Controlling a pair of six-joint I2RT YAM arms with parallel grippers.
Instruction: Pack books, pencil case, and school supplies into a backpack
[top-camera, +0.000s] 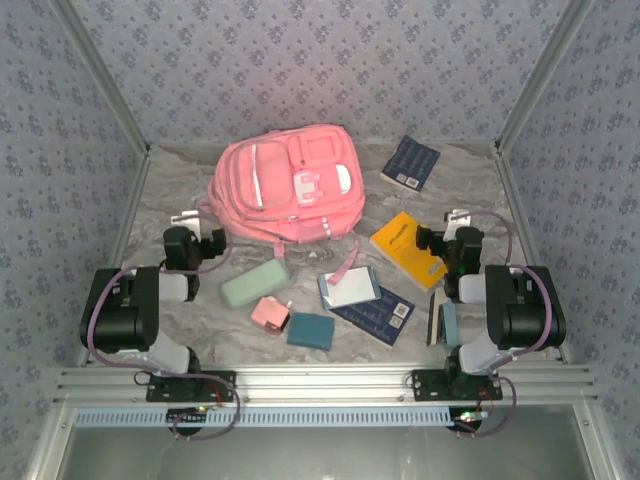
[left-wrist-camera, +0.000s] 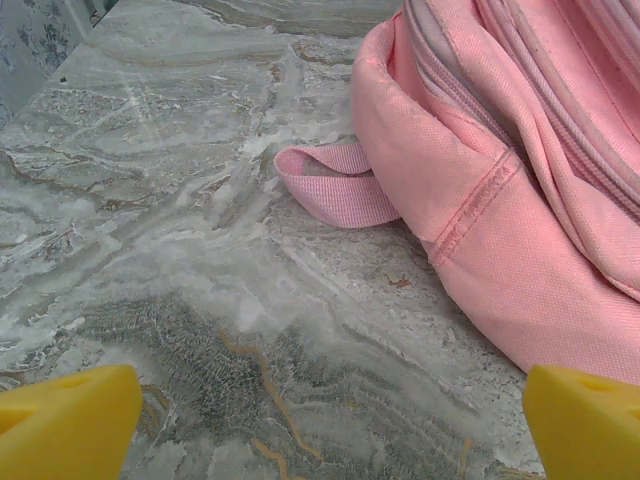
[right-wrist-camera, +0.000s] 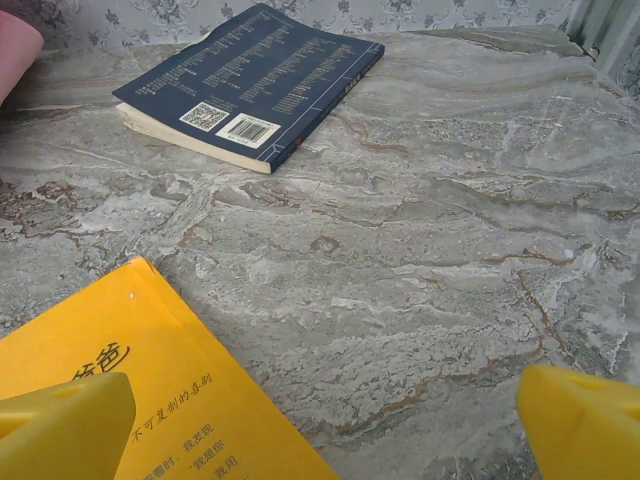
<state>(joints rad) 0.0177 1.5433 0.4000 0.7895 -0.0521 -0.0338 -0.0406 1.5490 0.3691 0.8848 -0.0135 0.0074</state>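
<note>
Overhead view of a packing task that looks barely begun. A pink backpack (top-camera: 288, 185) lies flat at the back of the table (top-camera: 180, 200), and nothing appears to be inside it. Whether its main zip is open is hard to tell from above.

The left gripper (top-camera: 197, 232) hovers just beside the backpack's left lower corner, jaws wide apart and empty. The right gripper (top-camera: 450, 228) sits well to the backpack's right, also spread and empty, over the edge of a yellow book (top-camera: 408, 250).

In front of the backpack lie the mint pencil case (top-camera: 255, 283), a pink boxy piece (top-camera: 270, 313), a teal block (top-camera: 311, 331), a white-and-blue book (top-camera: 349, 288) and a navy book (top-camera: 380, 315). A second navy book (top-camera: 411, 163) rests to the backpack's right rear.

The next move probably calls for opening the bag's mouth, or for one arm to hold it while the other lifts a book.

The tabletop is grey veined marble pattern. Blue-grey floral wallpaper encloses three sides.
</note>
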